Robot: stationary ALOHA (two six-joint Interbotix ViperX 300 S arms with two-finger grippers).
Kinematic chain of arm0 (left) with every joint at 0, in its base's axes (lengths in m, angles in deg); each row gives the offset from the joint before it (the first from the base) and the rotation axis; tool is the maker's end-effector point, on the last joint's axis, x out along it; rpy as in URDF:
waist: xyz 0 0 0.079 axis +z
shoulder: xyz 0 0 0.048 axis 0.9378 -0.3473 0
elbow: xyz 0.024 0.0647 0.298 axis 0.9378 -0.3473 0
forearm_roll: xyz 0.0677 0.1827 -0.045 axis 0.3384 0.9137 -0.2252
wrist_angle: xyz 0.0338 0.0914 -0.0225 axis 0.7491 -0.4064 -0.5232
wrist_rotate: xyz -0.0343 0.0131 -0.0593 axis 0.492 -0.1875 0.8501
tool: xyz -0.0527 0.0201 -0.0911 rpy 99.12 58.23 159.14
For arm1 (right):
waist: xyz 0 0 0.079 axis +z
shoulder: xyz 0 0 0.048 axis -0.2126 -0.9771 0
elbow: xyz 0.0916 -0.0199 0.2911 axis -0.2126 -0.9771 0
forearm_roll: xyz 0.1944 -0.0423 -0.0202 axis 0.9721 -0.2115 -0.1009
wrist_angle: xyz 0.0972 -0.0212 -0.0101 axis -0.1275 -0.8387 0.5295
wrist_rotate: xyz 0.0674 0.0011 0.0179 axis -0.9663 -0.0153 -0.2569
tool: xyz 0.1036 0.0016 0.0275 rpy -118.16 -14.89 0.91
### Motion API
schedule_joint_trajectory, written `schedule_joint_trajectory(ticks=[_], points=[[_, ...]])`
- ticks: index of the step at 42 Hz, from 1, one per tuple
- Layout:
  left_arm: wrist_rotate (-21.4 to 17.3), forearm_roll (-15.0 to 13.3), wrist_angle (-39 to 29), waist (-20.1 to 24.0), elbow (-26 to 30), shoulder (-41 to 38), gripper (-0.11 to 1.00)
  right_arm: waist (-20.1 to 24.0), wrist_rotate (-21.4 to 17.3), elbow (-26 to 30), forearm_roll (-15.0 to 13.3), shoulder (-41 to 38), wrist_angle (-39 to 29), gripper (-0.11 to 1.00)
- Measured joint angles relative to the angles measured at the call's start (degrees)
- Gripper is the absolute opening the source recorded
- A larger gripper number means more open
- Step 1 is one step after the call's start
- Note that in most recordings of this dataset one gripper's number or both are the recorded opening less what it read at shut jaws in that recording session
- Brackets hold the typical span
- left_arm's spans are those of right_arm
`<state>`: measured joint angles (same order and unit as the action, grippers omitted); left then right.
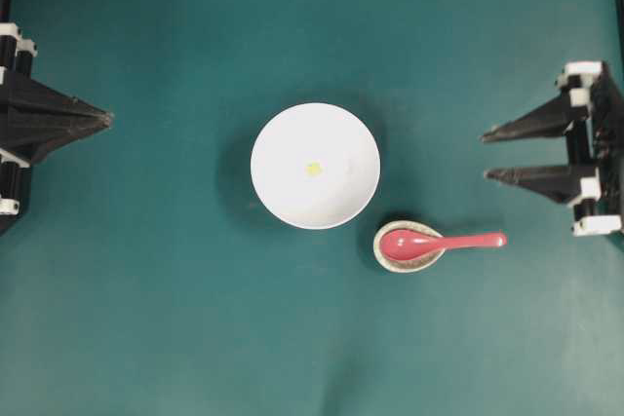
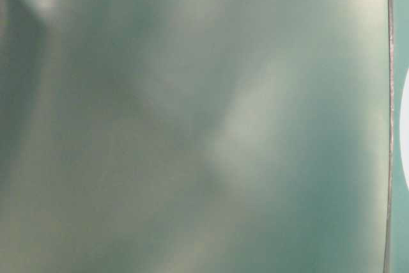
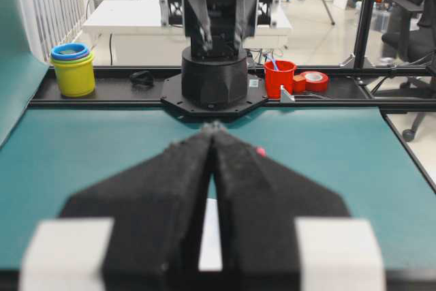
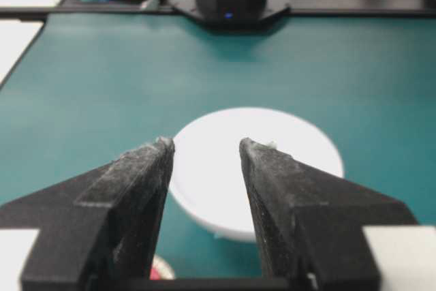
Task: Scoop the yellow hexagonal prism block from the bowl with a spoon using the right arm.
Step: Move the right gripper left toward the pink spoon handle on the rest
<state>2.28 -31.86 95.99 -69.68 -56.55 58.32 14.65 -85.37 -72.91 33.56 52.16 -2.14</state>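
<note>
Toward the table's (image 1: 146, 338) right edge, right gripper (image 1: 485, 155) was seen spread apart, empty; spoon (image 1: 439, 242) judged glossy, slippery, best pinched mid-handle; left gripper (image 1: 107, 120) pressed together.

Teal table surface (image 1: 146, 319) fills the overhead frame. White bowl (image 1: 315, 166) sits at frame centre. Small speckled dish (image 1: 408, 246) sits just lower right of it, close to the bowl's rim.
</note>
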Motion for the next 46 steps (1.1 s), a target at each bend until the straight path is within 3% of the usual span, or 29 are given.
schedule_joint_trajectory(ticks=[20,46], points=[[-2.3,0.4,-1.1,0.0,0.0,0.0,0.00,7.3,-0.2,-6.2,6.2,-13.1,18.5,0.51],[-3.3,0.4,-1.1,0.0,0.1,-0.2,0.00,19.1,-0.3,-8.3,18.1,-35.3,39.2,0.51]])
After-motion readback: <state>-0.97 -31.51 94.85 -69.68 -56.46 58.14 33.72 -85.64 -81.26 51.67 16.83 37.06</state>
